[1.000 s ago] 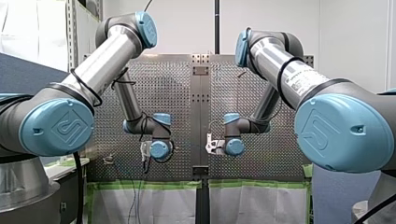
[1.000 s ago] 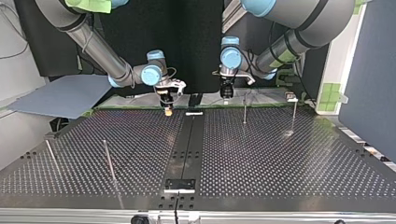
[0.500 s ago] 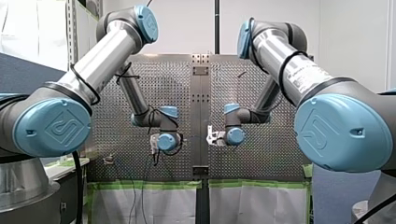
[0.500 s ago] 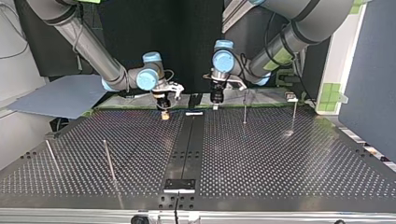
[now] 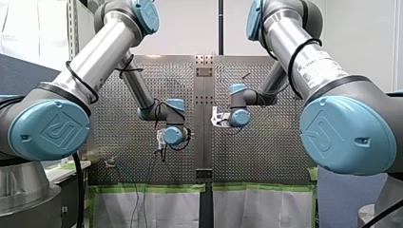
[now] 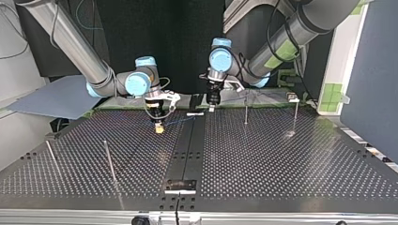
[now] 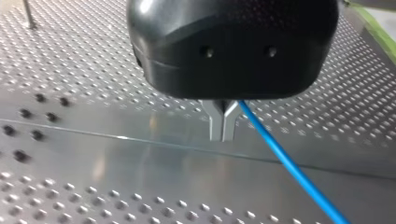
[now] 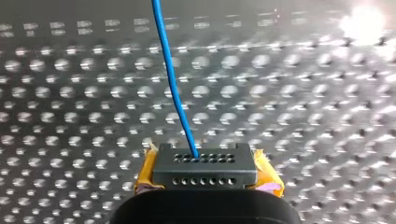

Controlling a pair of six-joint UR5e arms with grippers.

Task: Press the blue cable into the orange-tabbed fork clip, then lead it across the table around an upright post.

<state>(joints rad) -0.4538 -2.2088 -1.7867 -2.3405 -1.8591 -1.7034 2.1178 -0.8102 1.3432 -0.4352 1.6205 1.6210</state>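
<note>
Masking my right gripper (image 8: 205, 173), a black holed block (image 8: 204, 163) sits between its yellow pads (image 8: 270, 175), clamped on the blue cable (image 8: 173, 88). My left gripper's (image 7: 223, 135) metal fingers (image 7: 217, 123) pinch it too, tips together, the contact hidden. Four upright posts (image 6: 109, 159) stand on the table (image 6: 281, 159); my right arm's label (image 5: 314, 73) is unreadable.

Along the middle strip (image 6: 187, 150) a fixture sits at each end. Right of it two posts (image 6: 245, 110) stand far back; left, two rods (image 6: 109, 161) stand nearer. A cable (image 6: 179, 121) crosses its far end.
</note>
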